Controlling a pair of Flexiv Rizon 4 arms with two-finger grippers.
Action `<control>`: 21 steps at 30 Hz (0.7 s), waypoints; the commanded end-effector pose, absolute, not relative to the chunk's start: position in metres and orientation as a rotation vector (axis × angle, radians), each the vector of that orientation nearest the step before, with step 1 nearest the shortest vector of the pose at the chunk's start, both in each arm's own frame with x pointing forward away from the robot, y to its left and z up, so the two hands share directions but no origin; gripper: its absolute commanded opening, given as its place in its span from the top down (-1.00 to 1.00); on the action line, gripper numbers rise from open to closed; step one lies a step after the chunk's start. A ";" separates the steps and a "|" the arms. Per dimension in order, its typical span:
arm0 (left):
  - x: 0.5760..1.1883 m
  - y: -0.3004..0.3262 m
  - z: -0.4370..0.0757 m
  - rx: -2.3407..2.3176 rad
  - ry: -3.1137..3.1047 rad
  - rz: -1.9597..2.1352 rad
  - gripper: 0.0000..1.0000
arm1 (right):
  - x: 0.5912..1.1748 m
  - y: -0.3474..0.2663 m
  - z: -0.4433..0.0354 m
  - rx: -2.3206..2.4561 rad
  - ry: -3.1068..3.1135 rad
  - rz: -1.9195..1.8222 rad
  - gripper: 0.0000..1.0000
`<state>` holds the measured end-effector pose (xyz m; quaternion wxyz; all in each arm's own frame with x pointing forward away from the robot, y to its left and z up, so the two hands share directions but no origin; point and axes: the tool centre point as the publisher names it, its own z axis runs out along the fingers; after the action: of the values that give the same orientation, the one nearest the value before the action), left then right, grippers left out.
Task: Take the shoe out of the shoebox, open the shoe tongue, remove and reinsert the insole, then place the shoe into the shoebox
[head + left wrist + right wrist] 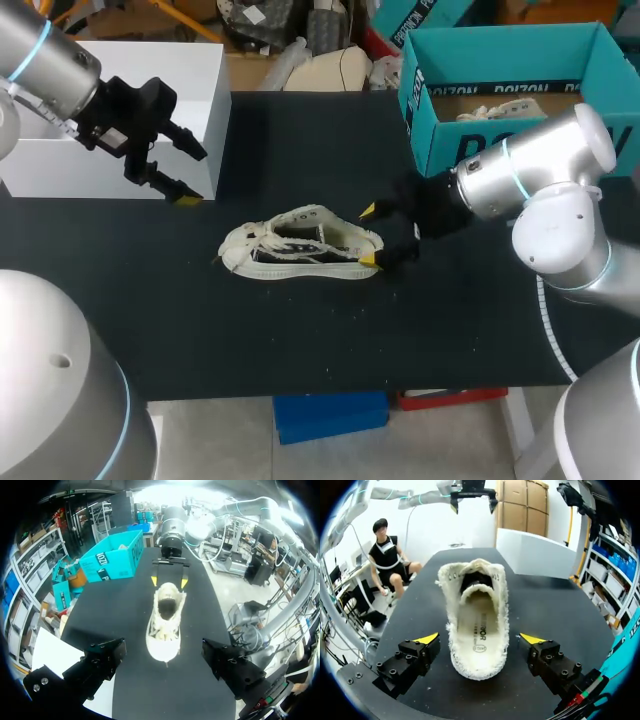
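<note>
A cream sneaker [300, 245] stands on the black table, toe toward my left arm and heel toward my right. Its mouth gapes, and the insole [479, 630] lies inside. My right gripper [368, 236] is open, its yellow tips on either side of the heel without touching it [480, 640]. Held above the table's far left, my left gripper [190, 172] is open and empty, looking along the sneaker [164, 622] from the toe end. The teal shoebox [500, 60] sits open at the back right, behind my right arm.
A white box [150, 100] stands at the back left, just behind my left gripper. Another cream sneaker lies inside the shoebox. Bare black tabletop [300, 340] stretches from the sneaker to the front edge.
</note>
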<state>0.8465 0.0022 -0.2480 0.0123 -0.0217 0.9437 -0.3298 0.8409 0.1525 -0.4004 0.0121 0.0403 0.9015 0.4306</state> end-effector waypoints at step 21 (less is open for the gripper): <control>0.846 0.002 -0.249 -0.066 2.937 -1.029 -1.00 | 0.847 0.171 -0.422 0.134 2.766 1.464 -1.00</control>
<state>0.8465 0.0022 -0.2480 0.0123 -0.0217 0.9437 -0.3298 0.8454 0.1678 -0.4195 0.0045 0.0423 0.8830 0.4674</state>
